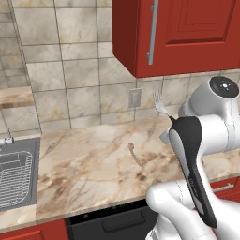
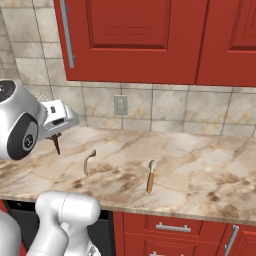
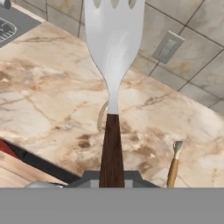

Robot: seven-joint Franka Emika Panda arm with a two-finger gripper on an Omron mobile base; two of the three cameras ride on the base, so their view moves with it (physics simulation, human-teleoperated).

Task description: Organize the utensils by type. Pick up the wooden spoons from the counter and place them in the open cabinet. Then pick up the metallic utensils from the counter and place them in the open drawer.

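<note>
Two spoons lie on the counter (image 2: 200,170): pale one (image 2: 89,161) at 9 o'clock of the brown-handled one (image 2: 150,176), apart. Gripper (image 3: 112,177) clamped shut on fork (image 3: 113,65), dark handle between the fingers, raised above counter, tines up.

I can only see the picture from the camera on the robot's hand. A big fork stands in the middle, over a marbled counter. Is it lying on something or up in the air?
Observer: In the air. The gripper is shut on the dark handle of the fork, with the tines up, clear above the counter.
Operator: What's above it?
Observer: A red wall cabinet with a long grey bar handle hangs over the counter.
Operator: And below the counter?
Observer: A red drawer front with a silver bar handle, off to the right.
</note>
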